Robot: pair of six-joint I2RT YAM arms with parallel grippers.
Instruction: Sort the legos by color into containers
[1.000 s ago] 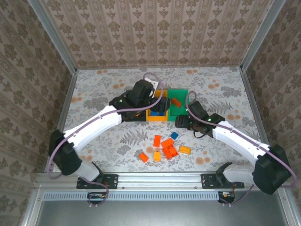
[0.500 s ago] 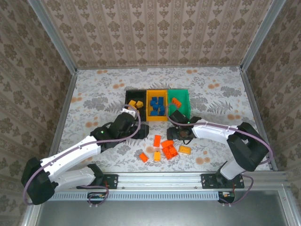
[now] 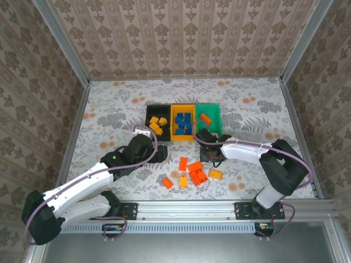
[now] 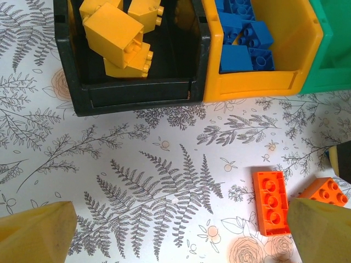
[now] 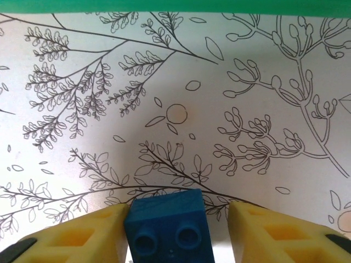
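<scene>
1. Desk (image 3: pixel 109 104) carries black bin (image 3: pixel 164 111), yellow bin (image 3: pixel 182 138) and green bin (image 3: pixel 214 127), touching side by side in one row near its middle.
2. Black bin holds yellow bricks (image 4: pixel 112 33). Yellow bin holds blue bricks (image 4: pixel 241 41). Green bin holds one orange brick (image 3: pixel 205 119).
3. Loose bricks (image 3: pixel 197 175), orange and yellow-orange, lie clustered on the desk in front of the yellow and green bins, apart from both.
4. Left hand (image 4: pixel 178 219) hangs over bare desk just in front of the black bin. Its fingers (image 4: pixel 35 233) are spread wide and hold nothing. Two orange loose bricks lie near one finger.
5. Right hand (image 5: pixel 178 211) sits low over the desk just in front of the green bin, beside the loose cluster.
6. Blue brick (image 5: pixel 167 227) lies between the right hand's fingers, studs toward the wrist camera.
7. Right hand state: fingers stand partway closed around the blue brick. One finger (image 5: pixel 82 235) touches the brick's side. The other stands just apart, with a strip of desk visible between. The brick is not yet pinched.
</scene>
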